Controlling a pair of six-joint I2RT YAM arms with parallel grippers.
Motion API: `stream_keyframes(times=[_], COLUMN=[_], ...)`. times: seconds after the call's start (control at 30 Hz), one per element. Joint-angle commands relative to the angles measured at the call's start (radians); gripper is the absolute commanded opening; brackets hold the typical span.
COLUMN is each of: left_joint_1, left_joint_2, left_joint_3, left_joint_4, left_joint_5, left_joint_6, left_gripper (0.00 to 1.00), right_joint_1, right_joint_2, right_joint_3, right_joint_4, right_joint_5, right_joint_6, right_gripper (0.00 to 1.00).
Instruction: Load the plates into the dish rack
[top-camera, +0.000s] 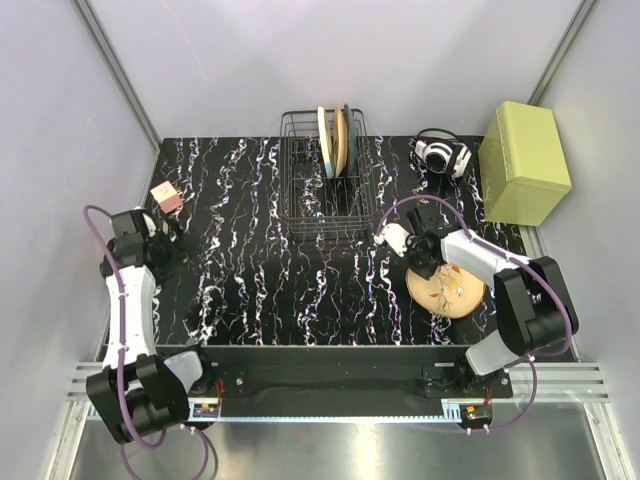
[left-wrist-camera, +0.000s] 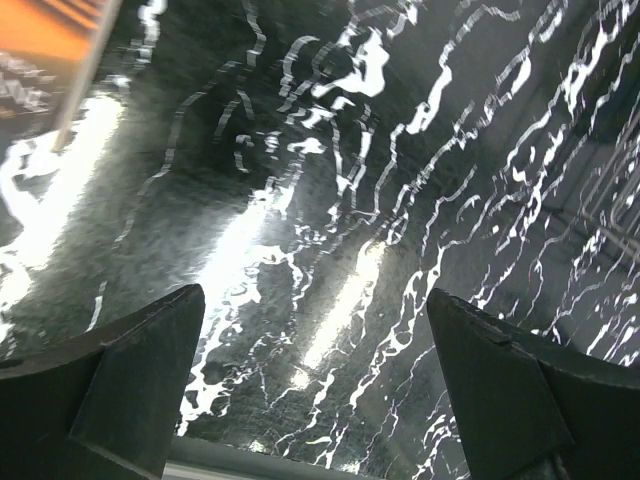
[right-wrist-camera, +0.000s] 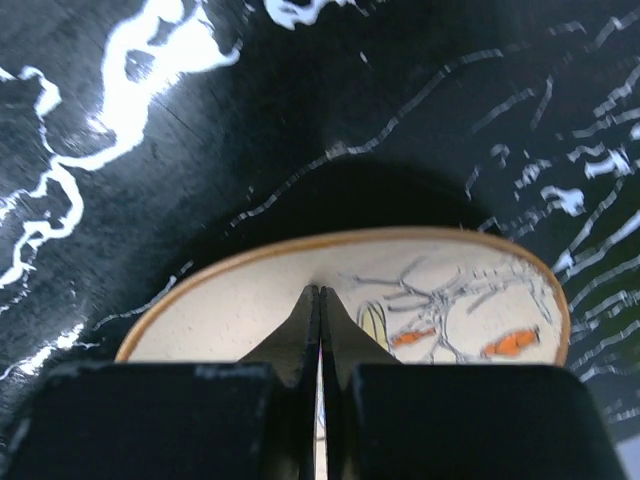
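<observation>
Although three plates (top-camera: 336, 140) already stand on edge in the far slots of the dish rack (top-camera: 300, 205), the top view shows a fourth plate (top-camera: 450, 292), orange-rimmed with a branch pattern, lying flat on the table (top-camera: 250, 270) at the right side. The right gripper (top-camera: 427, 266) hangs over that plate's far-left edge, and the rack lies farther off and to the left of it. The left gripper (top-camera: 170, 240) sits well apart at the table's left edge, near a small pink box (top-camera: 166, 196), so the right arm is plainly the nearer one. Headphones (top-camera: 440, 153) and a yellow-green box (top-camera: 522, 162) stand to the right of the rack, clear of the line from plate to rack.

From the left wrist, the two fingers (left-wrist-camera: 130, 385) are spread wide with only bare marbled table between them; nothing is held.

From the right wrist, the fingertips (right-wrist-camera: 305, 320) are pressed together with nothing pinched between them, directly above the plate's (right-wrist-camera: 220, 300) cream face, its orange rim curving just beyond them. I judge the pincer must open and take the rim before the plate, being flat, can be turned onto its edge to match the upright slots.
</observation>
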Motion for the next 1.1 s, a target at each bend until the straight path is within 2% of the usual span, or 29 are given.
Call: stream_keyframes(times=[0.0,0.07,0.2,0.47,0.57,0.7,0.83,0.93,1.03,1.07], left_joint_1=[0.038,0.038,0.038,0.038,0.038,0.038,0.041,0.044,0.043,0.043], left_joint_2=[-0.028,-0.028,-0.032,-0.064,-0.081,-0.117,-0.124,-0.120,-0.110,-0.109], left_joint_3=[0.033,0.066,0.141,0.208,0.202,0.121,0.083,0.095,0.090,0.075], left_joint_4=[-0.018,-0.018,-0.029,-0.113,-0.126,-0.123,-0.115,-0.121,-0.121,-0.123], left_joint_5=[0.076,0.104,0.049,-0.029,0.024,0.133,0.106,0.139,0.187,0.196], left_joint_6=[0.070,0.091,0.095,0.152,0.151,0.047,0.020,0.019,0.010,-0.001], left_gripper=[0.99,0.99,0.99,0.99,0.99,0.99,0.99,0.99,0.99,0.99], right_joint_1=[0.025,0.038,0.071,0.261,0.320,0.435,0.519,0.583,0.605,0.602], right_joint_2=[0.032,0.048,0.059,0.122,0.168,0.249,0.363,0.395,0.340,0.313], right_joint_3=[0.036,0.047,0.041,0.122,0.188,0.280,0.427,0.501,0.554,0.567], right_joint_4=[0.049,0.016,-0.046,-0.078,-0.081,-0.064,-0.043,-0.037,-0.043,-0.050], right_joint_5=[-0.085,-0.094,-0.162,-0.231,-0.249,-0.262,-0.280,-0.292,-0.278,-0.230], right_joint_6=[-0.034,-0.039,-0.064,0.001,0.044,0.080,0.156,0.225,0.333,0.375], right_gripper=[0.01,0.01,0.01,0.02,0.02,0.02,0.03,0.03,0.09,0.17])
